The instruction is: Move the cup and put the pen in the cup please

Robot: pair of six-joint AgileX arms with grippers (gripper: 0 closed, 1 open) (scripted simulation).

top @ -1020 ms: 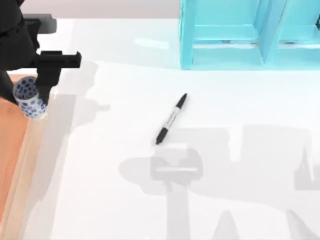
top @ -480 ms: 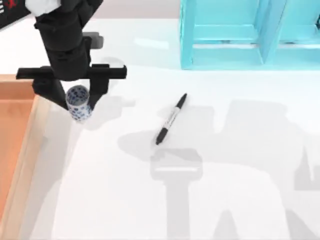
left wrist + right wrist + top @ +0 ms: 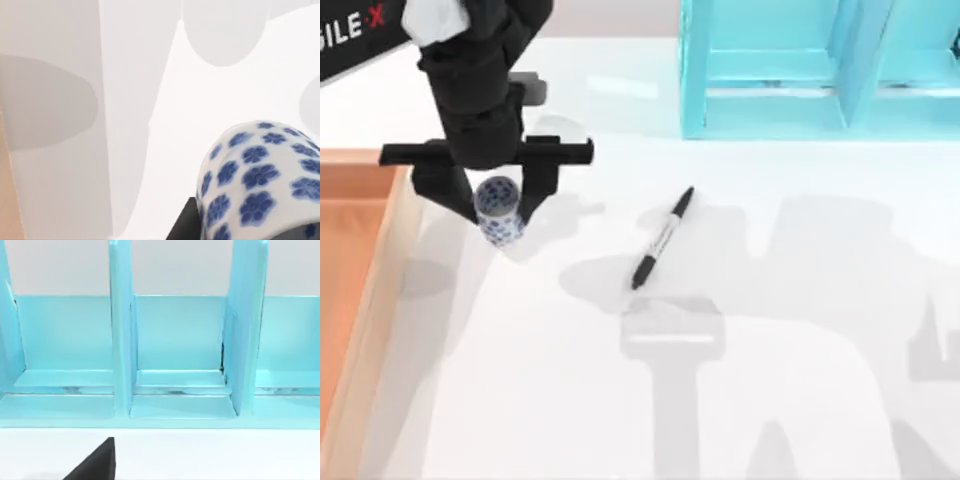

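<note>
Top view: left gripper [image 3: 498,205] pinching small white cylindrical cup with blue flower pattern [image 3: 499,208], now clear of wooden tray [image 3: 375,265], carried nearer slim black marker pen [image 3: 661,239].
Meaning: cup move under way; setting down and pen pickup remaining.
Hidden: cup's height above table unclear.
Right gripper: fingers cannot be told; facing turquoise rack [image 3: 175,355].

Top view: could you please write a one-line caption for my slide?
Left gripper carries the cup over the white table, between the wooden tray and the pen.
</note>
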